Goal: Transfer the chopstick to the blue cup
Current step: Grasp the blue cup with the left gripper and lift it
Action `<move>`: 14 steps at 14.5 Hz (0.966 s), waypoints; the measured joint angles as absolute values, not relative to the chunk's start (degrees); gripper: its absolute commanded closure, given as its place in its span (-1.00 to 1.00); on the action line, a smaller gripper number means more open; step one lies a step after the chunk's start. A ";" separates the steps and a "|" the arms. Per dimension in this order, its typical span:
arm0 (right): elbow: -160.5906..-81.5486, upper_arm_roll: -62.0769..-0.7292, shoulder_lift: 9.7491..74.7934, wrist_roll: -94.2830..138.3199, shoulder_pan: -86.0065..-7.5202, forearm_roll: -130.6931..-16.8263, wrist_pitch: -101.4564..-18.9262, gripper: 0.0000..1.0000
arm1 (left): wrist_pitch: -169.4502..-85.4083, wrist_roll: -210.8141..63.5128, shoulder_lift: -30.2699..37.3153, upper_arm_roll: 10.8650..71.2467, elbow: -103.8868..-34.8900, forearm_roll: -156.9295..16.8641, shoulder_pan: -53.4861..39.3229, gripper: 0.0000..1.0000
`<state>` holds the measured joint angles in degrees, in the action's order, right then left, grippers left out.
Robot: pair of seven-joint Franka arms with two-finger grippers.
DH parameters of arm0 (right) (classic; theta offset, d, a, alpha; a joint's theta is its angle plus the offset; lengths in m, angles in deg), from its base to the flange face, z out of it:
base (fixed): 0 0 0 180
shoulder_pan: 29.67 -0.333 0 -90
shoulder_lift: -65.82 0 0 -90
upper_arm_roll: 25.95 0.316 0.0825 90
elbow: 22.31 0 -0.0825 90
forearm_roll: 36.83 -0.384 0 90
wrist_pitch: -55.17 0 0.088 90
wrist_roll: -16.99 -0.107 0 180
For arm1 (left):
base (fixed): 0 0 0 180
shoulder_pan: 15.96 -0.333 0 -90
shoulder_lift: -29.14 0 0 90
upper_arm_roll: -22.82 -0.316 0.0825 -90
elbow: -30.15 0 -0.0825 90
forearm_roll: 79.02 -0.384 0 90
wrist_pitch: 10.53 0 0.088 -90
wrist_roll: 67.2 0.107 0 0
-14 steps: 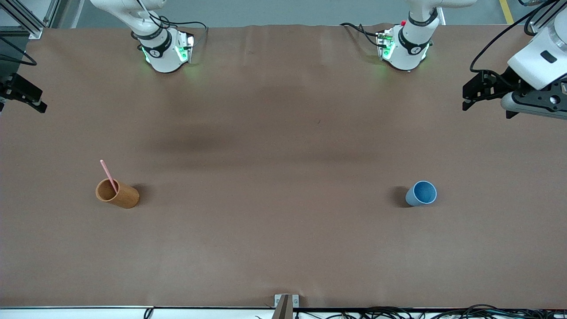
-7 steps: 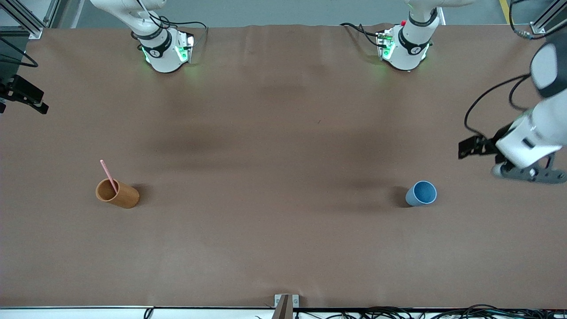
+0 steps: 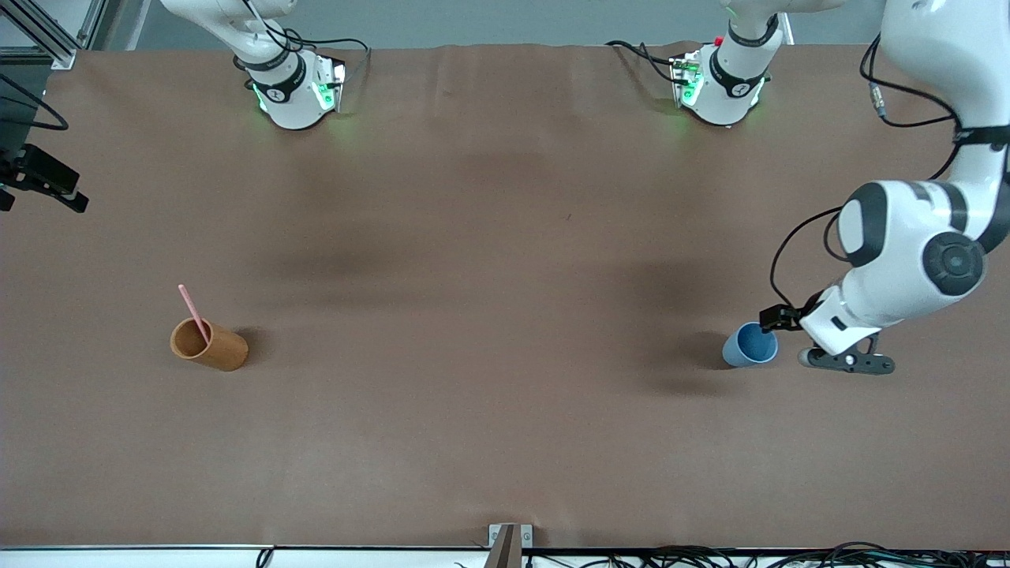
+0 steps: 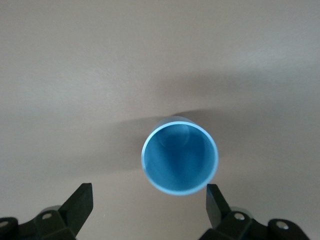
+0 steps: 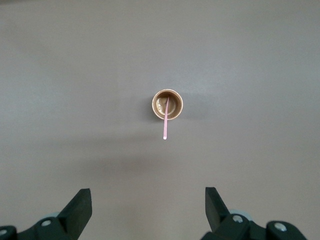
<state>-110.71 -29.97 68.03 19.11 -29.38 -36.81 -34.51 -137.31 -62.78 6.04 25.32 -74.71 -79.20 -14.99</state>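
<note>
The pale pink chopstick stands leaning in the orange-brown wooden cup near the right arm's end of the table. In the right wrist view the chopstick and the wooden cup look small, far below my right gripper, which is open and empty. That right gripper hangs high at the table's edge. The blue cup stands upright and empty toward the left arm's end. My left gripper hangs open and empty, still a little above the cup's rim. In the left wrist view the blue cup sits just ahead of the left gripper, not touching.
The brown table cover is bare between the two cups. Both arm bases stand along the edge farthest from the front camera. A metal bracket and cables lie at the nearest edge.
My left arm has swung down from high over its end of the table to a little above the blue cup. The right gripper has barely shifted. Neither cup nor the chopstick has moved.
</note>
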 measured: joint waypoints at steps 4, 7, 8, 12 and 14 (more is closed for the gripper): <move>-110.72 -30.00 67.99 19.11 -29.38 -36.84 -34.58 -1.00 | -141.03 -62.81 2.30 25.29 -75.77 -79.20 -15.42 0.46; -110.73 -30.00 67.99 19.11 -29.38 -36.85 -34.91 -1.00 | -141.23 -62.81 1.58 25.27 -75.77 -80.29 -15.74 0.99; -110.73 -29.99 67.99 19.11 -29.38 -36.86 -34.92 -1.00 | -141.23 -62.81 1.54 25.27 -75.78 -81.56 -15.93 0.99; -110.73 -29.99 67.97 19.11 -29.39 -36.87 -34.95 -1.00 | -142.56 -62.81 1.15 25.61 -75.45 -82.70 -16.08 0.99; -110.74 -30.01 67.97 19.11 -29.38 -36.87 -34.97 -1.00 | -142.70 -62.84 1.44 25.64 -74.65 -82.95 -15.96 0.99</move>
<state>-110.74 -30.01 67.97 19.11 -29.38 -36.87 -34.97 -142.70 -62.84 1.44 25.64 -74.65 -82.95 -15.96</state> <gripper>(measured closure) 0.000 0.943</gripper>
